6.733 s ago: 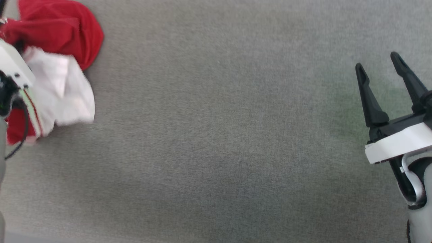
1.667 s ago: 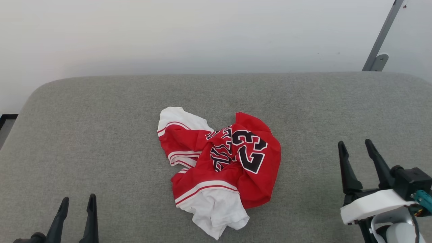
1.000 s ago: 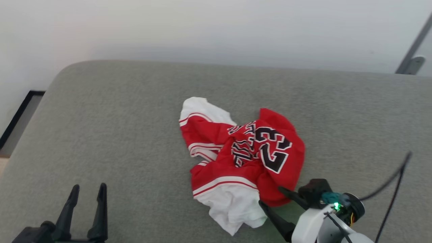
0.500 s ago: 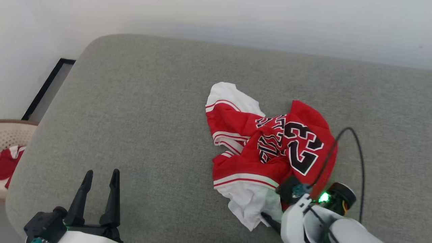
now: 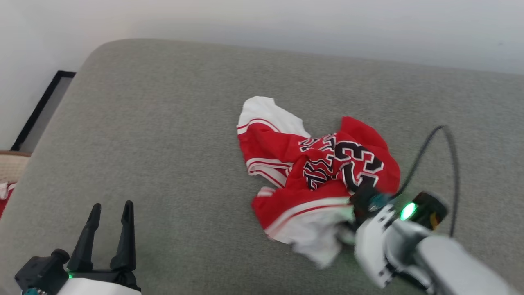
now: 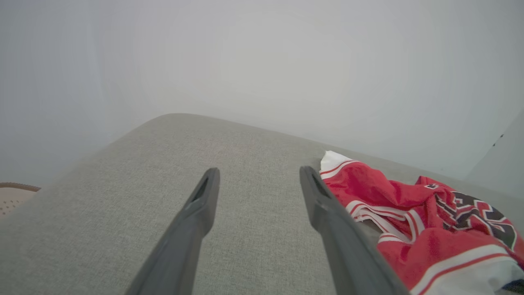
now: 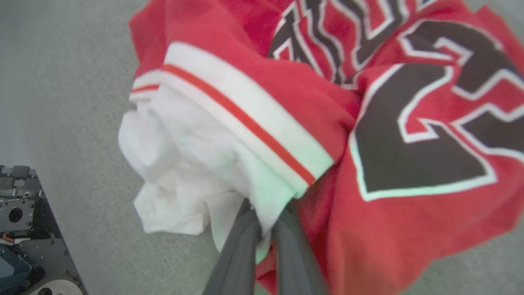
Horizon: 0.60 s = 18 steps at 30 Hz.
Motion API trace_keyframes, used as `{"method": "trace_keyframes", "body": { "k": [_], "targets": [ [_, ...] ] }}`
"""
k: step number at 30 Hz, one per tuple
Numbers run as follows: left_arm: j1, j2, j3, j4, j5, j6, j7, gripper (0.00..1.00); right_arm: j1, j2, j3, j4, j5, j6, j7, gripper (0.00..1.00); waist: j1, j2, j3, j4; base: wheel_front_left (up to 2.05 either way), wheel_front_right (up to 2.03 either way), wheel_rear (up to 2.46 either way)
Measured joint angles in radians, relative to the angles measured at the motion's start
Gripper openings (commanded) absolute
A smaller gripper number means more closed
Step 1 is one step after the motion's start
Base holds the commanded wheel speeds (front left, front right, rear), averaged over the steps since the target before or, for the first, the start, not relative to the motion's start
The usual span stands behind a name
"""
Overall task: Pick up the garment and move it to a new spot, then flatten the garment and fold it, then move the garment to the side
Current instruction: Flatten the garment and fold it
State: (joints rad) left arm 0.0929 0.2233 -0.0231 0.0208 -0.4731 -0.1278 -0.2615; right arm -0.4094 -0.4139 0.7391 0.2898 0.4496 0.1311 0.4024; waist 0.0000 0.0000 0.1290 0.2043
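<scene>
Since a second back: right gripper (image 7: pixel 266 233) brought from just beside the hem onto the garment (image 5: pixel 311 172), fingers (image 7: pixel 239 254) then spread wide, now pinched shut on a fold of the near white sleeve (image 7: pixel 176 164), just under the striped trim (image 7: pixel 245 119). Garment itself crumpled in a heap, number and lettering face up, lying right of centre on the grey fabric-covered worktop (image 5: pixel 163 123); near white edge gathered toward the pinch, perhaps barely raised, too blurred to tell; rest lying on the surface. Left gripper (image 5: pixel 111 207) low at the near left corner, fingers (image 6: pixel 196 229) wide apart, nothing between them, well apart from the garment. Beige basket (image 5: pixel 10 166) off the worktop's left end, something red inside. Progress judged early. Cloth seen beside the left arm several seconds back, now mid-worktop, so the move to a new spot possibly done already; cannot tell whether this grasp belongs to that move or to the first pull of flattening. Left to do regardless: spreading flat, folding, shifting aside. Sleeves sticking out from the body, so likely work for both grippers. One pinch on one sleeve likely to leave the rest trailing.
</scene>
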Motion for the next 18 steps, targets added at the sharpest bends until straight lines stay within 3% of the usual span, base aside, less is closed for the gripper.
{"method": "trace_keyframes", "body": {
  "k": [10, 18],
  "targets": [
    [0.01, 0.011, 0.004, -0.003, -0.001, 0.0, 0.0, 1.0, 0.058, -0.143, -0.306, -0.138, -0.017, 0.0, 0.129, 0.0, 0.0, 0.0, -0.01, -0.083, 0.0, 0.0, 0.0],
    [-0.004, 0.029, -0.024, 0.006, -0.007, 0.0, 0.0, 1.0, 0.072, -0.186, -0.461, -0.054, 0.0, 0.0, 0.18, 0.0, 0.0, 0.0, -0.011, -0.093, 0.0, 0.0, 0.0]
  ]
}}
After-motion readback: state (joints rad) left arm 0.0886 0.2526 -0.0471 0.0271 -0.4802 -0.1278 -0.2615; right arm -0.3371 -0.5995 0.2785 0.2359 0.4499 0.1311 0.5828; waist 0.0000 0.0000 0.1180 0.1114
